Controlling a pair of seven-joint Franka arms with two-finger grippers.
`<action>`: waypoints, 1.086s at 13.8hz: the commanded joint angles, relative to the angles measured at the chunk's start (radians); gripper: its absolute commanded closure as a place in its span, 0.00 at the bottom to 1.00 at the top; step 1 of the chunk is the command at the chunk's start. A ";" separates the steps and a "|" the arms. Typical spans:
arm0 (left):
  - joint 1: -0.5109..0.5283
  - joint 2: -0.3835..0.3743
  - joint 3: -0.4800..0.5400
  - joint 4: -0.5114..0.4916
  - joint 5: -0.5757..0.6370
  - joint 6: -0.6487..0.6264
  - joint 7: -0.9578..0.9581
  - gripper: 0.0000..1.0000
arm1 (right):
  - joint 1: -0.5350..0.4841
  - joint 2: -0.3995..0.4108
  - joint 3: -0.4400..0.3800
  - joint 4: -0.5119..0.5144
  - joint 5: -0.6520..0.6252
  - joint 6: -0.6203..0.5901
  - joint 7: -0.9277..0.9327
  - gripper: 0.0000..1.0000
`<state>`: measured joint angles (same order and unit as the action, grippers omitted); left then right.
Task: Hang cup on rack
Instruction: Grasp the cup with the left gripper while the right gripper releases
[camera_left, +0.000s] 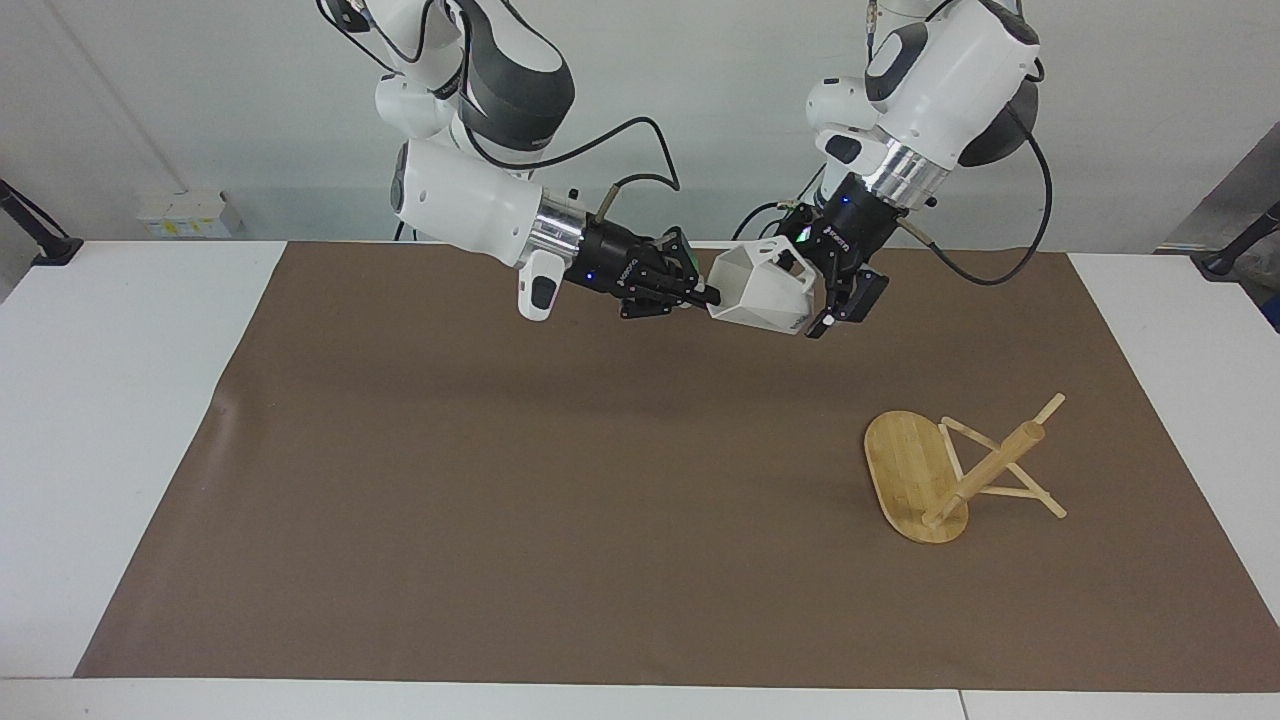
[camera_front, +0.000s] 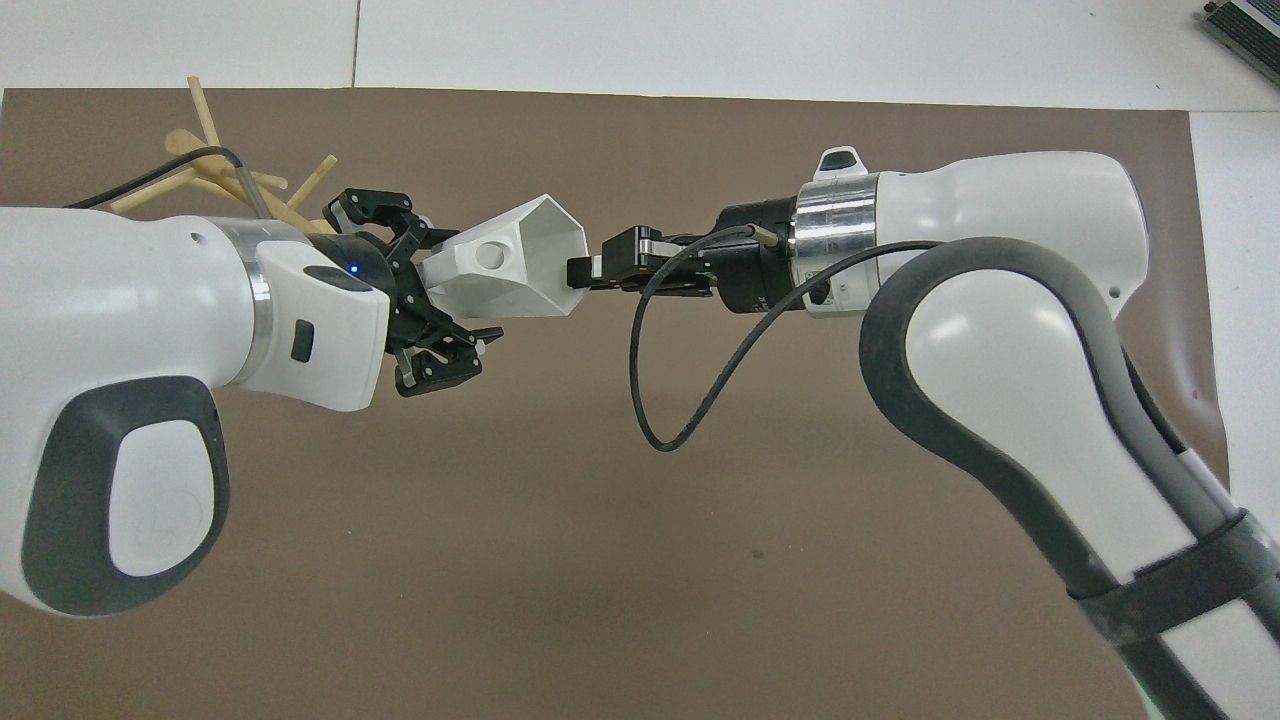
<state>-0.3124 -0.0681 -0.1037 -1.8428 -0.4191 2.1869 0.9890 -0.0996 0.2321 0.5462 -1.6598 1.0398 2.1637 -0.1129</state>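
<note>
The white faceted cup (camera_left: 755, 290) hangs in the air on its side over the mat, also seen in the overhead view (camera_front: 510, 265). My right gripper (camera_left: 703, 295) is shut on the cup's rim, shown from above too (camera_front: 580, 272). My left gripper (camera_left: 818, 282) is open, its fingers (camera_front: 440, 360) spread either side of the cup's tapered base end. I cannot tell if they touch it. The bamboo rack (camera_left: 940, 480) stands upright on the mat toward the left arm's end. In the overhead view the rack (camera_front: 200, 150) is partly hidden by my left arm.
A brown mat (camera_left: 500, 480) covers most of the white table (camera_left: 100, 400). A black cable (camera_front: 660, 400) loops down from my right wrist.
</note>
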 joint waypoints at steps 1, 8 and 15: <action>-0.028 0.008 0.004 0.008 0.008 0.025 -0.030 0.48 | -0.005 -0.008 0.017 -0.006 0.029 0.016 0.013 1.00; -0.028 0.008 0.002 0.008 0.135 0.036 -0.023 1.00 | -0.006 -0.010 0.017 -0.006 0.029 0.013 0.019 1.00; -0.019 0.005 0.002 0.000 0.151 0.034 -0.045 1.00 | -0.006 -0.016 0.017 -0.005 0.026 0.016 0.070 0.57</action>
<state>-0.3308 -0.0645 -0.1038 -1.8390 -0.2881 2.1990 0.9736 -0.0979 0.2311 0.5526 -1.6577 1.0402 2.1779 -0.0641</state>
